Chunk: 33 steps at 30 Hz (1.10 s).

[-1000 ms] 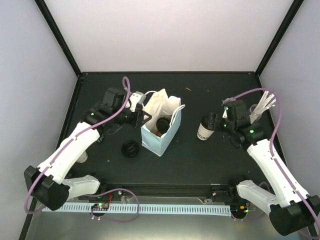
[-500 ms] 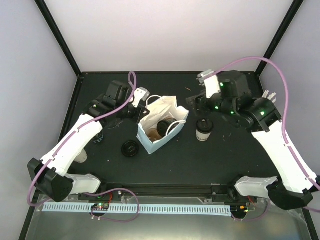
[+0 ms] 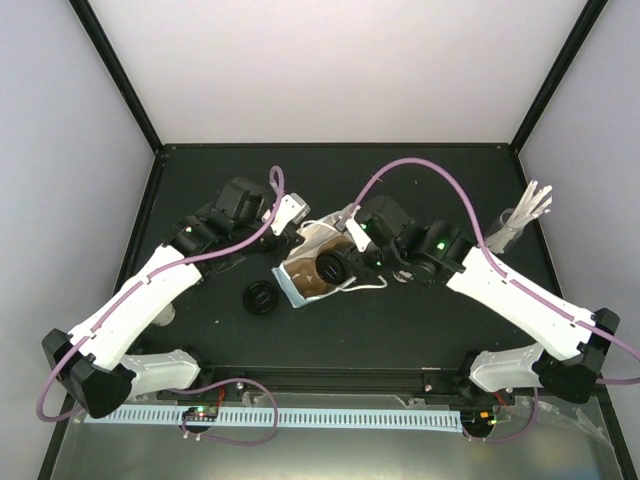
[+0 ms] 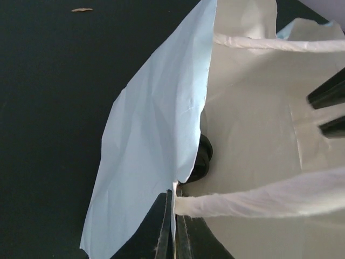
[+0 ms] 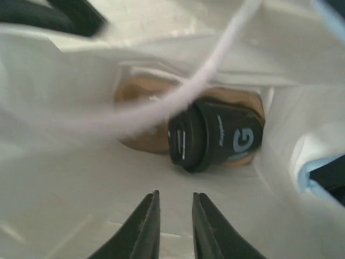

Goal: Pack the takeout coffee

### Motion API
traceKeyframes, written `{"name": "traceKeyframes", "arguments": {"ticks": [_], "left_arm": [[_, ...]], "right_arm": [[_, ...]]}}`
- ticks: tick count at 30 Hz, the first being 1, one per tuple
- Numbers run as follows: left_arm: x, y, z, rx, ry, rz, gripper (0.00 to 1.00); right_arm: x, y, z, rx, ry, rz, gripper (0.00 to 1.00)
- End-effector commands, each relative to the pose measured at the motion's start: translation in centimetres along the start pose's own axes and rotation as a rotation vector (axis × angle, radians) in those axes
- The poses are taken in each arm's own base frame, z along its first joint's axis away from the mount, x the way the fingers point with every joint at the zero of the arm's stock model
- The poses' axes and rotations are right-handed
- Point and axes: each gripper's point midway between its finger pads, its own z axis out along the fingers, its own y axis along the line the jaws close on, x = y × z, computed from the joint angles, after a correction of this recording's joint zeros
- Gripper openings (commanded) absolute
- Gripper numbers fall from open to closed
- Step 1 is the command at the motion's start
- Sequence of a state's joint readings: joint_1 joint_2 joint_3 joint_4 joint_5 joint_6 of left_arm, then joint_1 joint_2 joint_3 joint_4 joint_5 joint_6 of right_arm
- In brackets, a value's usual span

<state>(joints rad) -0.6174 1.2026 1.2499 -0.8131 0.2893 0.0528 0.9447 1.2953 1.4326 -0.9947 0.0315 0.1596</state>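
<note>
Nearest the arm bases, a loose black lid point(image 3: 262, 297) lies flat on the dark table point(image 3: 440, 170), just left of the bag and apart from it.

Behind it is the light-blue paper bag point(image 4: 145, 162). It leans over rather than standing square, with its mouth turned toward the right arm. The left gripper point(image 4: 173, 205) comes in from the bag's left side. Its fingers are pressed together and pinch the edge of the blue paper at the rim. One white handle point(image 4: 259, 199) runs out from just beside that pinch.

The right gripper point(image 5: 176, 195) reaches into the bag's mouth from the other side. Its two fingers stand a narrow gap apart with nothing between them, and only the pale inner wall of the bag shows past the tips. The other handle loops across in front of it, blurred.

Deeper in the bag sits the takeout coffee. A cup point(image 5: 215, 137) with a black lid lies on its side, the lid facing left in the right wrist view. It rests on the brown carrier point(image 5: 143, 129), which fills the bottom of the bag. I cannot tell which hole of the carrier the cup is in.

Farthest back, near the right wall, a clear glass of white sticks point(image 3: 520, 220) stands well apart from the bag.
</note>
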Motion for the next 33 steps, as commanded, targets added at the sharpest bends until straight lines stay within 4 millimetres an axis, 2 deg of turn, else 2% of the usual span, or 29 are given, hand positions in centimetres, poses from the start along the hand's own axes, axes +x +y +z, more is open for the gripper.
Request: {"name": "traceKeyframes", "arguments": {"ticks": [1, 3, 5, 7, 8, 10, 15, 18, 20, 23, 27, 33], "left_arm": [[0.3, -0.4, -1.0, -0.008, -0.032, 0.034, 0.02], [0.4, -1.0, -1.4, 0.006, -0.048, 0.047, 0.02], [0.7, -1.3, -1.7, 0.009, -0.057, 0.058, 0.02], [1.1, -1.5, -1.8, 0.009, -0.058, 0.066, 0.02], [1.3, -1.4, -1.8, 0.004, -0.058, 0.068, 0.02], [1.7, -1.2, -1.6, -0.008, -0.05, 0.072, 0.02], [1.7, -1.2, -1.8, -0.017, -0.047, 0.076, 0.02], [1.0, -1.6, -2.0, -0.004, -0.071, 0.09, 0.02], [0.5, -1.9, -2.2, 0.003, -0.087, 0.106, 0.02], [-0.5, -2.2, -2.7, 0.0, -0.114, 0.138, 0.02], [-2.0, -2.3, -3.3, -0.029, -0.162, 0.163, 0.02], [-2.6, -3.0, -3.9, -0.041, -0.185, 0.194, 0.02]], "right_arm": [[0.5, -0.8, 1.8, 0.059, -0.012, 0.064, 0.13], [1.4, -2.0, 2.6, 0.135, 0.026, 0.089, 0.06], [2.0, -5.0, 2.3, 0.315, 0.03, 0.155, 0.07], [2.3, -8.2, 0.9, 0.517, -0.01, 0.236, 0.1], [2.2, -10.1, -0.6, 0.638, -0.072, 0.301, 0.11], [2.2, -11.0, -2.0, 0.679, -0.167, 0.345, 0.14], [1.5, -7.4, -1.1, 0.411, -0.212, 0.232, 0.15], [1.7, -3.9, 0.0, 0.224, -0.166, 0.087, 0.19], [1.6, -1.8, 0.3, 0.135, -0.162, 0.008, 0.19], [1.7, 0.7, 0.9, 0.095, -0.157, -0.094, 0.22], [2.9, 3.3, 2.6, 0.07, -0.129, -0.127, 0.22], [6.6, 6.8, 4.5, 0.028, -0.195, -0.094, 0.2]]}}
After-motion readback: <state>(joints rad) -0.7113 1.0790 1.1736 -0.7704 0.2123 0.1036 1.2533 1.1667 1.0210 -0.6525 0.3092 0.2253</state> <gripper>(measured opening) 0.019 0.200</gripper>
